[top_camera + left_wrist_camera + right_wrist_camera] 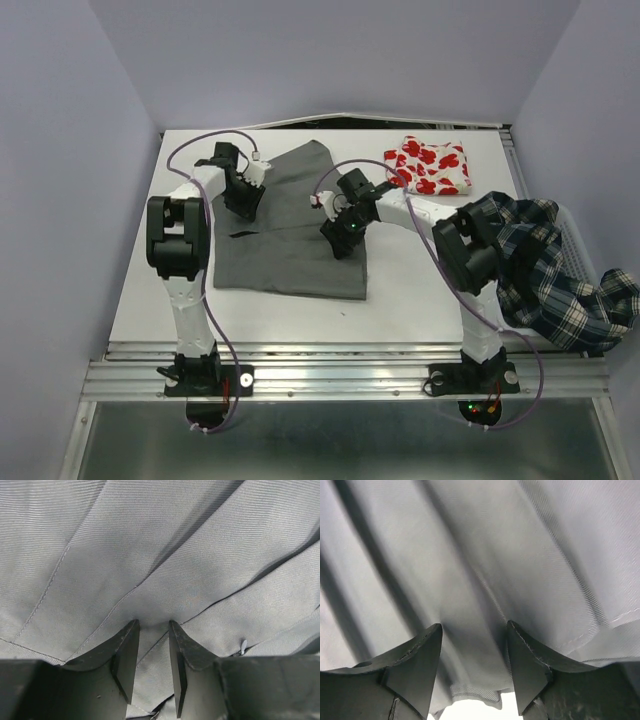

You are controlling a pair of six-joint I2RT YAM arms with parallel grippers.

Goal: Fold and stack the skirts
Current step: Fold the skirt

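Fabric of the grey skirt (290,250) lay spread on the tabletop (420,290), creased across its middle. The left fingers (125,655) sat at its far left part, partly open over the fabric. The right fingers (420,660) stood apart over its right part, hem between them; whether they gripped could not be told. Beyond its far right corner lay the print skirt (428,166); the plaid skirt (545,270) was heaped well to its right.
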